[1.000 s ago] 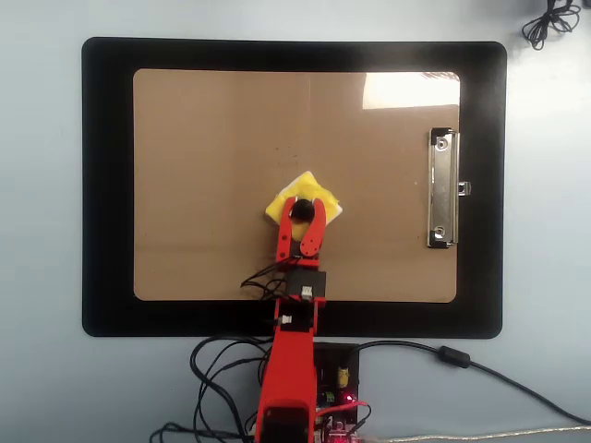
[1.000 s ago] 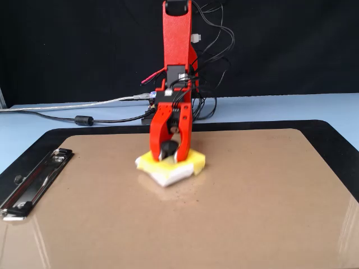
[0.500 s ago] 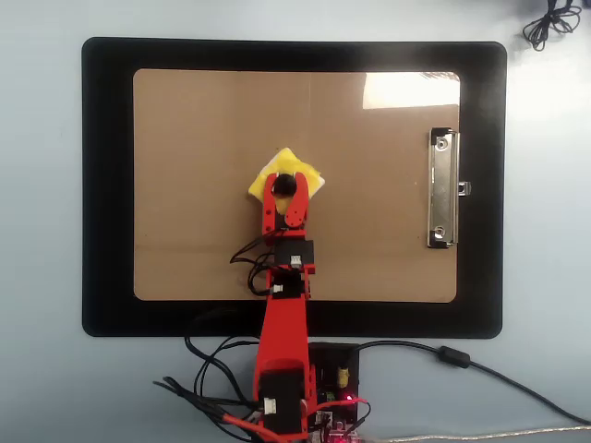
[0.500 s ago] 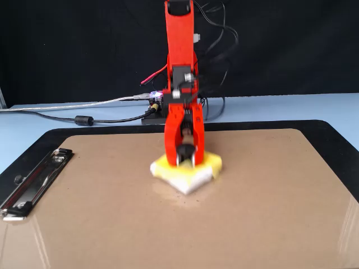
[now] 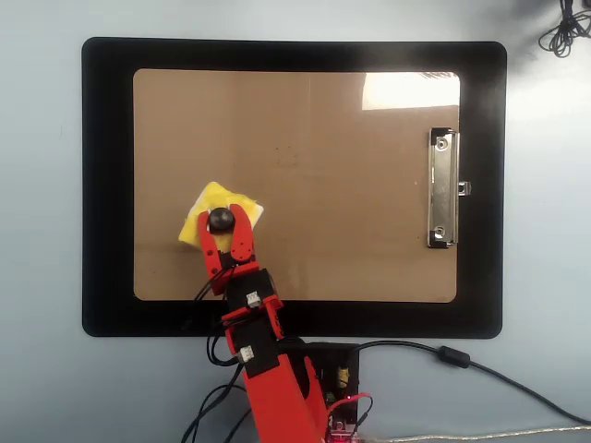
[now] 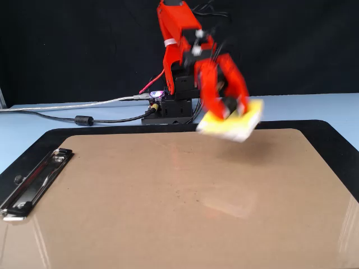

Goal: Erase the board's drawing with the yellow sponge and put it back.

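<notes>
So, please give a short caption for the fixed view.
Tool holds the yellow sponge lifted above the board.

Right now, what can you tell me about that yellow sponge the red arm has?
The yellow sponge is a small square pad, yellow on top with a white layer beneath and a round black knob at its centre. The red gripper is closed on that knob, one of its fingers on each side. In the fixed view the sponge is lifted clear of the brown board, tilted and motion-blurred. From overhead it sits over the board's lower left area.
</notes>
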Available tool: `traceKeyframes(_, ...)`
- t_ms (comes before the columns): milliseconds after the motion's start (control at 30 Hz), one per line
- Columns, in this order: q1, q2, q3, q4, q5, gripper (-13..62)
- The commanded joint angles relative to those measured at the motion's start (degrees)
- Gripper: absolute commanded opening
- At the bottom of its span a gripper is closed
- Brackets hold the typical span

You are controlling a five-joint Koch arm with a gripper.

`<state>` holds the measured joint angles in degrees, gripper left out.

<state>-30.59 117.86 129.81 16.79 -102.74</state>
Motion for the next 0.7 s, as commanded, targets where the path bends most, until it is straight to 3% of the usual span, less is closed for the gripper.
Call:
traceKeyframes(0,-8.88,2.2,-2.37,0.62,-7.03,-8.2)
traceKeyframes(300,-25.84,-1.05,-3.78,0.35,-5.36,-8.3)
traceKeyframes(667,-26.02,-14.06,-4.13,-11.34,-1.49,-8.3)
